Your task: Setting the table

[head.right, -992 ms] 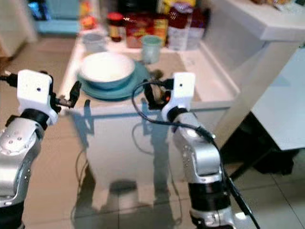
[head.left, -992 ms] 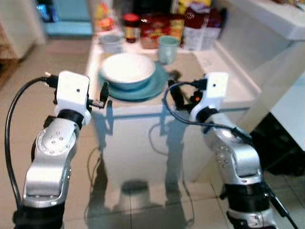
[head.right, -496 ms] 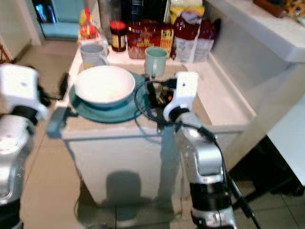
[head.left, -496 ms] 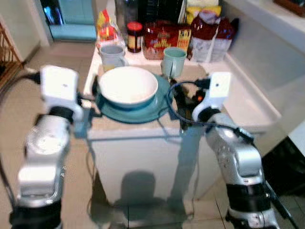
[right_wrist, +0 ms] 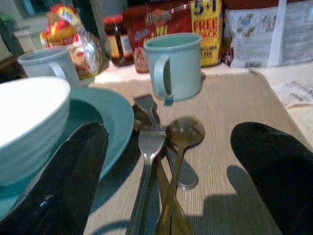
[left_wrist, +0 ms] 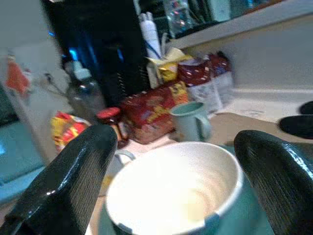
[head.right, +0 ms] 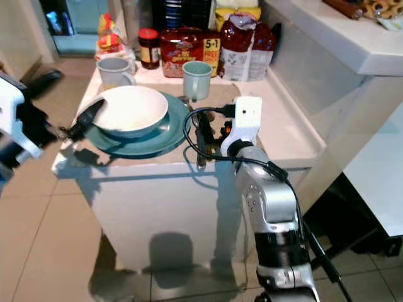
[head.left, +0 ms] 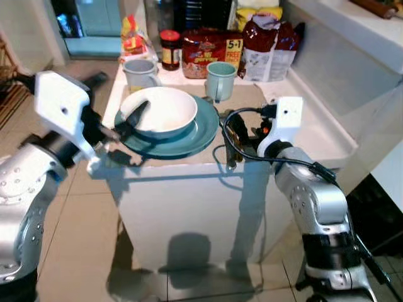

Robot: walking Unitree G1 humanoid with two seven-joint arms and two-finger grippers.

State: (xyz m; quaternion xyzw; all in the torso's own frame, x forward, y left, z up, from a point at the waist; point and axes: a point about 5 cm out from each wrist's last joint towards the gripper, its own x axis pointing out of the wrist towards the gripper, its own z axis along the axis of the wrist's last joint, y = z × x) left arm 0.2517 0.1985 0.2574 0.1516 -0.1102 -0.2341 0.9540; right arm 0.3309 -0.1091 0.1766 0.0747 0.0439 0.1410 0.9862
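The left gripper (head.left: 129, 119) hovers at the near left rim of the round white ceramic bowl (head.left: 159, 112), its two black fingers spread wide on either side of that rim without clearly touching it. The bowl sits straight ahead of this gripper on a round teal plate (head.left: 189, 135), which lies on a beige woven placemat (right_wrist: 234, 142). Beyond the bowl stands a pale grey mug (head.left: 140, 73). The right gripper (right_wrist: 168, 171), fingers also wide apart, hangs low over the placemat just right of the plate, with a crossed heap of metal forks and spoons (right_wrist: 164, 147) lying between its fingers. Just past the cutlery stands a light green mug (right_wrist: 174, 64).
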